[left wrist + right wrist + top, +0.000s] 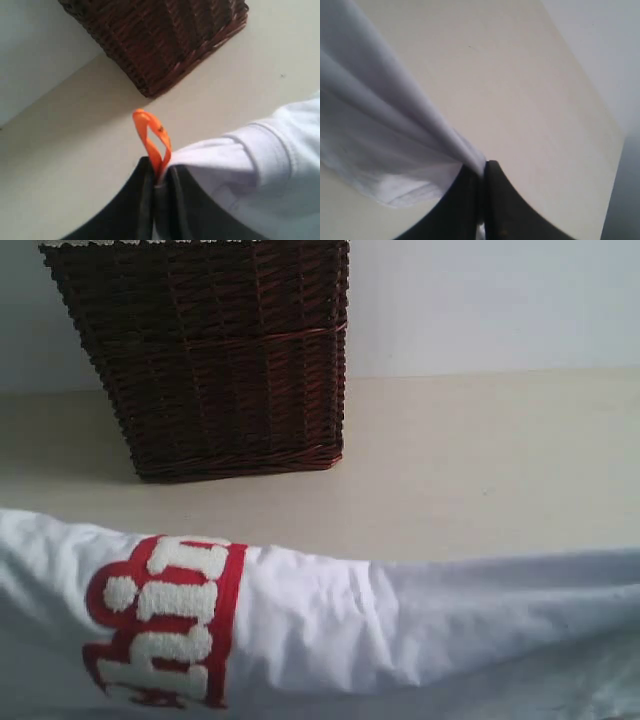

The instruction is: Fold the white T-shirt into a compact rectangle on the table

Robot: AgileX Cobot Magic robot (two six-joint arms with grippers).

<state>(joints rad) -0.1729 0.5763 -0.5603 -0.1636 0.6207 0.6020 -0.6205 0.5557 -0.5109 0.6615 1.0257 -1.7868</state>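
Observation:
The white T-shirt (330,625) stretches across the front of the exterior view, its red band of fuzzy white letters (165,620) at the left. Neither gripper shows in that view. In the left wrist view my left gripper (159,172) is shut on the white T-shirt (250,165) at its edge, with the orange tag (150,137) looping out from between the black fingers. In the right wrist view my right gripper (481,172) is shut on a bunched edge of the white T-shirt (380,135), and the cloth hangs away from it above the table (520,100).
A dark red-brown wicker basket (215,350) stands at the back left of the table (480,460), against a pale wall. The same basket (160,35) lies beyond the left gripper in the left wrist view.

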